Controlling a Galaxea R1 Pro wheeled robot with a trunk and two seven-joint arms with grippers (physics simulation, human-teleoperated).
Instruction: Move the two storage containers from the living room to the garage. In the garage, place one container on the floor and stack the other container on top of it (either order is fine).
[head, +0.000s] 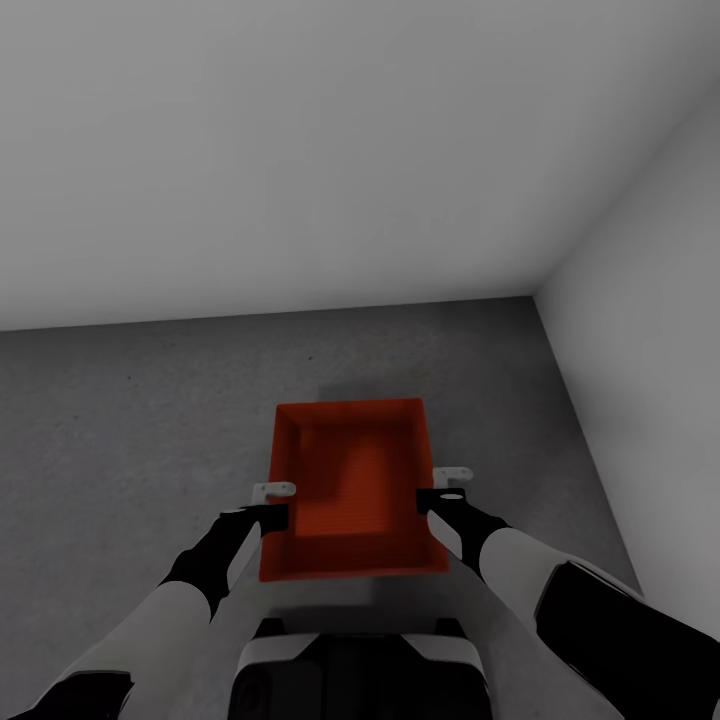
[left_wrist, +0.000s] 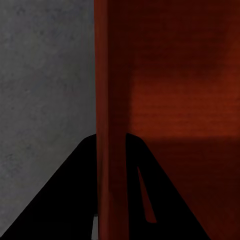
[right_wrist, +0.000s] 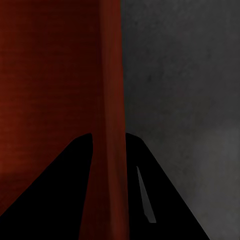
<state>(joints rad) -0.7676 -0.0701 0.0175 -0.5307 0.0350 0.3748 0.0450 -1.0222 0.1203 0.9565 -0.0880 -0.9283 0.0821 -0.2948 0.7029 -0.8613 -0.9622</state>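
Nearest in the head view is the robot's own trunk (head: 355, 675), dark and white, low in the middle, with both forearms reaching forward from either side of it. Just ahead of the trunk, an orange-red storage container (head: 350, 490) sits between the two arms, open top upward, its ribbed inside bare.

The left gripper (head: 272, 503) is at the container's left wall, about halfway along it. In the left wrist view the jaws are nearly closed, one dark finger (left_wrist: 65, 200) outside the wall and the other inside, pinching the thin rim between them. The right gripper (head: 445, 487) does the same on the right wall, its jaws drawn close on the rim with one finger (right_wrist: 160, 200) on the outer side.

Below and around the container lies the floor (head: 130, 420), dark grey speckled concrete. Whether the container rests on it or hangs just above cannot be told. Beyond, plain white walls (head: 300, 150) meet in a corner at the far right.
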